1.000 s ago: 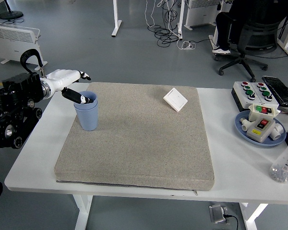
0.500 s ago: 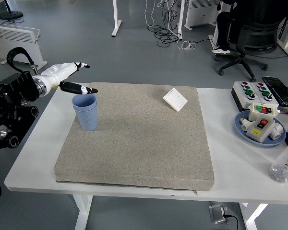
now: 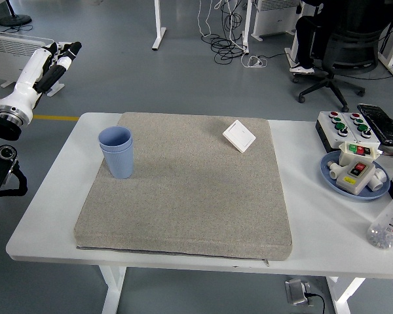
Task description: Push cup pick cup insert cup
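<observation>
The blue cups (image 3: pixel 116 152) stand upright on the grey mat (image 3: pixel 183 190), near its far left corner, 1 nested inside the other, so the insert step looks done. The left hand (image 3: pixel 49 62) is raised well clear, off the worktop's (image 3: pixel 314 216) left side, fingers extended and holding nothing. The right hand is out of view. I judge that nothing remains but resting the arm. No brand, label or writing on the cups is readable.
</observation>
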